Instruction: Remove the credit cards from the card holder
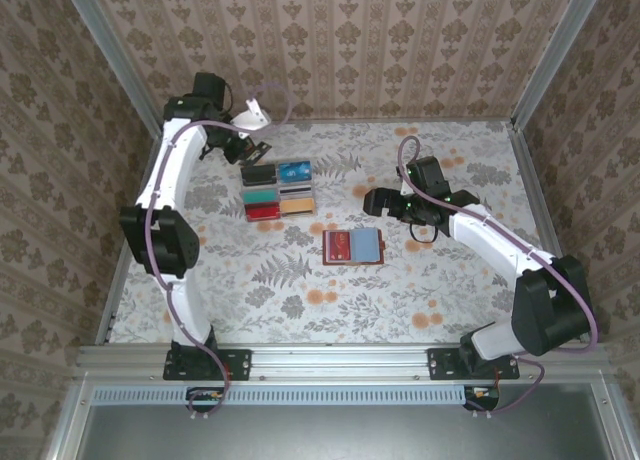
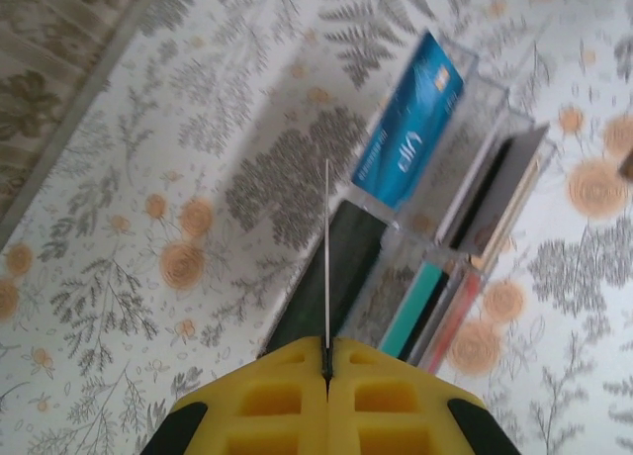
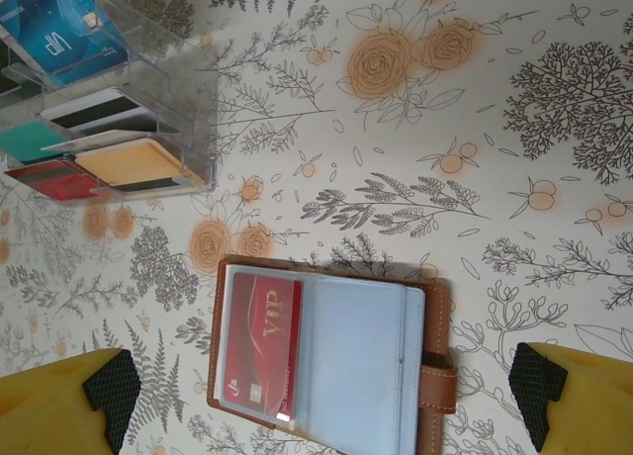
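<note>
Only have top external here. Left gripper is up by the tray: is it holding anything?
Observer: Yes. In the left wrist view the left gripper is shut on a thin card, seen edge-on, near the clear tray.
Operator: What's in the holder?
Observer: The right wrist view shows the card holder lying open, with one red card marked VIP in one pocket. The other pocket looks empty.
Operator: Right gripper state?
Observer: The right gripper is open, jaws wide apart. The holder lies between them in that view, untouched.
</note>
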